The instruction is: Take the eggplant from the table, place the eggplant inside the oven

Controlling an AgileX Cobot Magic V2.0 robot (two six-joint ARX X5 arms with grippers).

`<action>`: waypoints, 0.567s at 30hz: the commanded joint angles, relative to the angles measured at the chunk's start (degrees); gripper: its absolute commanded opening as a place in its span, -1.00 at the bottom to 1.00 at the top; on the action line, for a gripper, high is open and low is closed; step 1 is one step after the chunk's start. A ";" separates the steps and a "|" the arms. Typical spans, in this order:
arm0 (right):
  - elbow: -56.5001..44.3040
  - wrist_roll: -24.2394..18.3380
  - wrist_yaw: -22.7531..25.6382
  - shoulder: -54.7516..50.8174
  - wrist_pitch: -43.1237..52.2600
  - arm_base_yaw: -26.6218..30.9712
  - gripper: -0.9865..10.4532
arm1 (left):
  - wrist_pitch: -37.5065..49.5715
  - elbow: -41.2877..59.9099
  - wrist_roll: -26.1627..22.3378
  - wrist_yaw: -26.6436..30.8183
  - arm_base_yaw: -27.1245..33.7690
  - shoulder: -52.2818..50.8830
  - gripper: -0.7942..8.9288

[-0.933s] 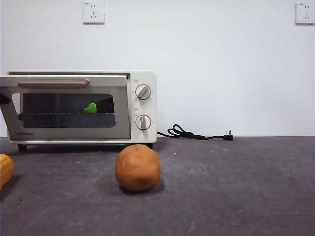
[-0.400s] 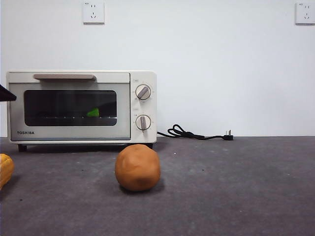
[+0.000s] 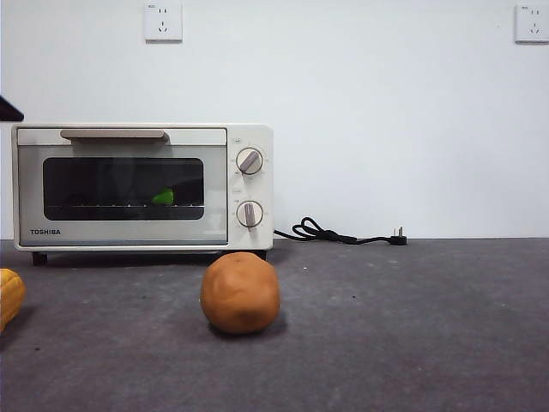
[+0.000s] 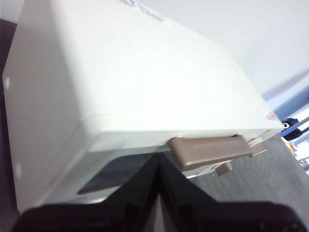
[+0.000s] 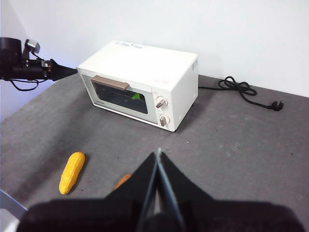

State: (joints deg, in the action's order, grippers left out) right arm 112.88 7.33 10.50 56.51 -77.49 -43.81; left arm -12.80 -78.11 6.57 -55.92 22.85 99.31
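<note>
Left end effector (image 4: pixel 157 162): jaws pressed together, empty, just beside the oven's top left corner, close to the bar handle (image 4: pixel 210 151).
Right end effector (image 5: pixel 158 159): jaws closed, empty, raised well back from the oven.
Eggplant (image 3: pixel 165 196): inside the oven (image 3: pixel 141 187) on the wire rack, green cap visible through the shut glass door.
Counter (image 3: pixel 412 326): brown ball (image 3: pixel 240 293) before the oven; yellow corn (image 5: pixel 72 172) to its left.
</note>
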 commanded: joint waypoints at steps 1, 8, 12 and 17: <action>-0.35 0.61 -0.11 -0.07 -1.40 -0.09 -0.83 | -3.93 0.00 0.74 3.76 -1.57 -3.08 -0.85; -0.35 0.61 -0.09 -0.04 -1.40 -0.11 -0.83 | -15.52 0.00 -2.56 13.70 -6.54 -13.03 -0.85; -0.35 0.61 0.00 -0.04 -1.40 -0.11 -0.83 | -20.74 0.00 -4.48 19.63 -10.21 -19.65 -0.85; -0.35 0.61 0.00 -0.04 -1.40 -0.09 -0.83 | -26.23 -0.02 -5.49 24.33 -15.10 -28.09 -0.85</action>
State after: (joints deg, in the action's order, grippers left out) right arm 112.86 7.33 10.50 56.51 -77.49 -43.81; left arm -38.37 -78.11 2.52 -32.16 8.36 72.31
